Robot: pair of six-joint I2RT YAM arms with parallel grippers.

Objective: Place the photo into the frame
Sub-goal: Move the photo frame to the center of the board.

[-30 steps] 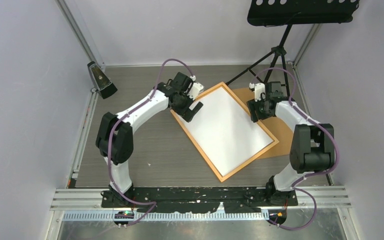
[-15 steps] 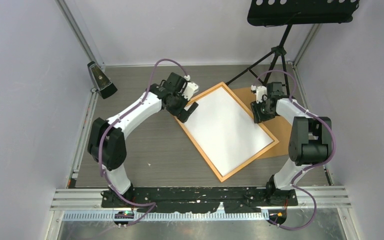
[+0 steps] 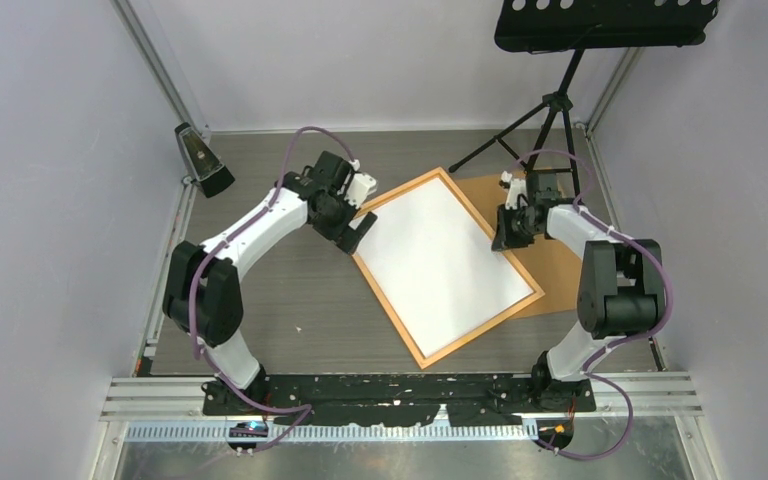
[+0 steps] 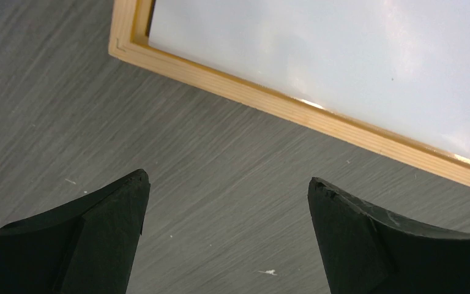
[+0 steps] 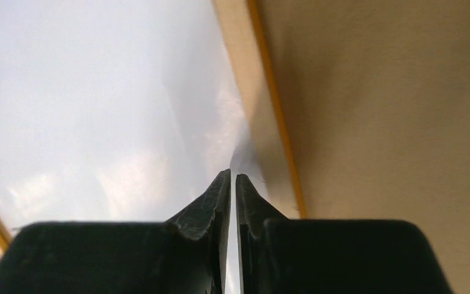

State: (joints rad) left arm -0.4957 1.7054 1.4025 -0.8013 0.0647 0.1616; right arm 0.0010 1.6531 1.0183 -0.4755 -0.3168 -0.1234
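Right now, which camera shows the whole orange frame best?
The top external view: the frame lies almost whole there, three corners visible. The left wrist view shows only one corner and edge; the right wrist view only a blurry strip.

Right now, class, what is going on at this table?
The photo lies white side up inside the orange frame. The right gripper is pinched shut at the photo's right edge, gripping nothing. The left gripper hangs wide open over the table beside the frame's left side, touching nothing.
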